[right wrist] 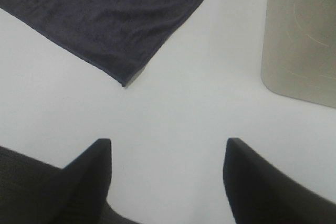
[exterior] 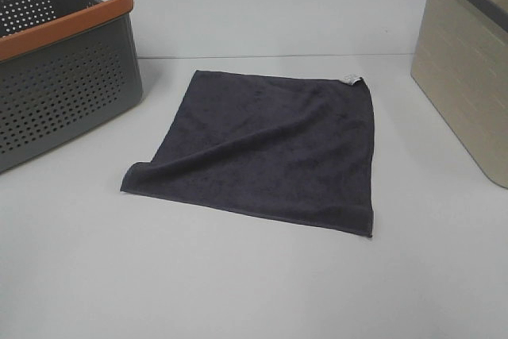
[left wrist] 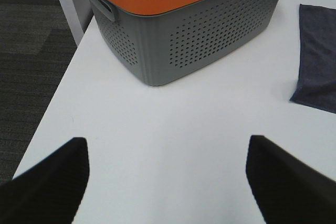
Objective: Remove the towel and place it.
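The dark towel (exterior: 262,148) lies spread flat on the white table (exterior: 238,283), its white tag (exterior: 352,79) at a far corner and one near corner slightly curled, between the grey orange-rimmed basket (exterior: 63,77) and the beige bin (exterior: 464,77). Both grippers, left (left wrist: 165,177) and right (right wrist: 168,174), hover over bare table with jaws wide apart and empty, the towel lying beyond their fingertips.
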Motion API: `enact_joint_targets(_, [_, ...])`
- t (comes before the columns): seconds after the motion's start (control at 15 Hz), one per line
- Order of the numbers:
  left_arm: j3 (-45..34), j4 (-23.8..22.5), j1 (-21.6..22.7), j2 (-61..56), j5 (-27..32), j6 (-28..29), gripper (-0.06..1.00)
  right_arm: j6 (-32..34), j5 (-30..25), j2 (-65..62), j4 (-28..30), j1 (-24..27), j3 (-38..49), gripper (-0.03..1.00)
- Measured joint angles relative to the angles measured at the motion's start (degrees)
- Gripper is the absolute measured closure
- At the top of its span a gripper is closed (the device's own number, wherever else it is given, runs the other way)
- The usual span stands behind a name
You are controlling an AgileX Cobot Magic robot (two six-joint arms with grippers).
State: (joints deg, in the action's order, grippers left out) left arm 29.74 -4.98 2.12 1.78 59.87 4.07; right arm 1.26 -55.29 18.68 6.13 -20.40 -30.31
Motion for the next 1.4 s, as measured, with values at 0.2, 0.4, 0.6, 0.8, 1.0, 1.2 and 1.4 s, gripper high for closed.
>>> enact_joint_targets(0.2, [-0.17, 0.63, 0.0, -2.06, -0.11, 0.0, 0.18, -0.29, -3.55, -6.59, -2.01, 0.0, 0.8, 0.35])
enact_joint_targets(0.4, [-0.4, 1.32, 0.0, -2.06, -0.06, -0.46, 0.18, -1.78, -4.64, -11.86, -2.69, 0.0, 1.66, 0.35])
enact_joint_targets(0.6, [-0.46, 1.83, 0.0, -2.06, 0.0, -0.63, 0.18, -1.78, -4.64, -18.45, -2.81, 0.0, 1.66, 0.35])
enact_joint_targets(0.8, [-0.46, 2.35, 0.0, -2.06, 0.0, -0.97, 0.18, -1.78, -4.7, -18.91, -2.86, 0.0, 1.66, 0.35])
enact_joint_targets(1.0, [-0.46, 3.09, 0.0, -2.06, 0.0, -2.01, 0.18, -1.78, -4.7, -18.91, -2.75, 0.0, 1.66, 0.35])
enact_joint_targets(1.2, [-0.46, 3.67, 0.0, -2.06, 0.0, -2.18, 0.18, -1.78, -4.7, -18.91, -2.64, 0.0, 1.66, 0.35])
enact_joint_targets(1.4, [-0.46, 3.67, 0.0, -2.06, 0.0, -2.35, 0.18, -1.78, -4.7, -18.91, -2.64, 0.17, 1.66, 0.35])
